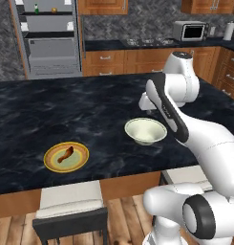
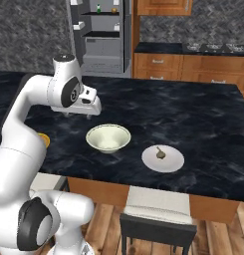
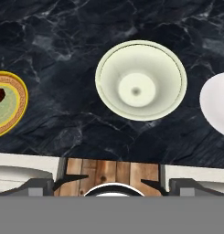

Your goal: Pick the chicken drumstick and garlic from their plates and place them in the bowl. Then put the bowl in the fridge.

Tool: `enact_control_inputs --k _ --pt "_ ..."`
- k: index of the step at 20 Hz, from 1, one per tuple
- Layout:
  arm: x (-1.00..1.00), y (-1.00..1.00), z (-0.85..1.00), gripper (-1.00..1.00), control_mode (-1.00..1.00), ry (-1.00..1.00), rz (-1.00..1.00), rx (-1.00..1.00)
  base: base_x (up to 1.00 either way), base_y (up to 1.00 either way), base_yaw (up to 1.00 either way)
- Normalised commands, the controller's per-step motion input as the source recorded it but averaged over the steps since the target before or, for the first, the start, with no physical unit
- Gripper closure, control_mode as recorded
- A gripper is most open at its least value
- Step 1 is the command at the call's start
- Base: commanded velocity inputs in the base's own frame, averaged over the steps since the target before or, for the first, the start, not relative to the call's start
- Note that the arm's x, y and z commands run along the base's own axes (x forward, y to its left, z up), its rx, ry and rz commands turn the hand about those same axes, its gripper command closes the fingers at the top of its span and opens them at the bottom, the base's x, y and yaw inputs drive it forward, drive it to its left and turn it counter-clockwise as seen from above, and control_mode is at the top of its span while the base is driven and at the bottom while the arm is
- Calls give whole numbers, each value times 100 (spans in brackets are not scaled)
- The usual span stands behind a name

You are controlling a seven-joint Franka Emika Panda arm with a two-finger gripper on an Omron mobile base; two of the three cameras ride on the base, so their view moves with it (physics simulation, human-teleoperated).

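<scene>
Now I see the black marble counter (image 1: 90, 110) across the whole front of me, and behind it, at the back wall, the grey fridge (image 1: 50, 38) stands with its door open, its shelves and drawers visible. On the counter, near the front edge, the cream-white bowl (image 1: 145, 131) sits upright with nothing inside. To its left, well apart, lies the orange-rimmed plate (image 1: 66, 156), and the reddish-brown chicken drumstick (image 1: 66, 154) rests on its pale green centre. To the right of the bowl, a plain white plate (image 2: 163, 159) lies near the front edge, and a small brownish piece, which I take for the garlic (image 2: 160, 153), sits on it. In the hand view the bowl is in the middle, with part of one plate at each side of it. My gripper (image 2: 79, 114) hangs above the counter, just behind the bowl and nearer to the fridge side, and it touches nothing. Its fingers point down and are spread to their widest, with nothing between them.
</scene>
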Motion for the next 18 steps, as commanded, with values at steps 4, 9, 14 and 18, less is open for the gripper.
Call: enact_control_inputs --k 4,9,14,18 --pt "-3 0 0 -100 -100 0 0 0 0 0 0" --pt "-11 34 -12 -100 -100 -2 0 0 0 0 0" --pt "-1 80 -16 -100 -100 -1 -7 0 0 0 0" --pt "0 73 -26 -100 -100 14 -6 0 0 0 0"
